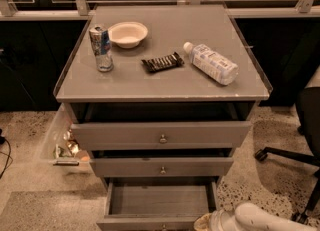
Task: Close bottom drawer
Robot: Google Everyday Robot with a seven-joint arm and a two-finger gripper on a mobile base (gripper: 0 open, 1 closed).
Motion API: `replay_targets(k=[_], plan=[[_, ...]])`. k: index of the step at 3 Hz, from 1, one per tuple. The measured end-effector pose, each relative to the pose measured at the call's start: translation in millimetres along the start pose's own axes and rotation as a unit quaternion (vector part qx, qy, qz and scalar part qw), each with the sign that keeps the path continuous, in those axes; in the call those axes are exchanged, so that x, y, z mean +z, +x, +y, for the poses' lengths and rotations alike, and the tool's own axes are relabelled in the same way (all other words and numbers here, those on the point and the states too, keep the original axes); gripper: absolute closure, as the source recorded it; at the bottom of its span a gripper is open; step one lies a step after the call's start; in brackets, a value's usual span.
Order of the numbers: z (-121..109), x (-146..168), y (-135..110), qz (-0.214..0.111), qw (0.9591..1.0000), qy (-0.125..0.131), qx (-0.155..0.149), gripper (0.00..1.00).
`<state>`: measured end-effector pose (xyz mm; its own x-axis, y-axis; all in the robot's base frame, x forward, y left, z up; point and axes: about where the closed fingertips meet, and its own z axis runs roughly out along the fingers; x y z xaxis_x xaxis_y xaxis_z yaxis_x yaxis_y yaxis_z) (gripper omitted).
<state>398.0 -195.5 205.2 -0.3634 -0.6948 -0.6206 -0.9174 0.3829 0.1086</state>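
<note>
bottom drawer [160, 200]: pulled well out, bottom centre of frame | gripper [202, 221]: bottom edge, right of centre, just beside the drawer's right front corner; contact and whether apart or together: cannot tell | top drawer [161, 135], middle drawer [162, 166]: slightly out | cabinet top [165, 82]: can [101, 47], bowl [128, 33], snack bar [162, 62], bottle [212, 63] lying down
</note>
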Motion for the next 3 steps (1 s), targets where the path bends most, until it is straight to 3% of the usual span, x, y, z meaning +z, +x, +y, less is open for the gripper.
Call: replay_targets(k=[1, 3], plan=[[9.8, 27.0, 12.7, 0.003, 0.9999, -0.016, 0.005, 1.0], [11.3, 28.8, 13.2, 0.002, 0.9998, -0.017, 0.006, 0.58]])
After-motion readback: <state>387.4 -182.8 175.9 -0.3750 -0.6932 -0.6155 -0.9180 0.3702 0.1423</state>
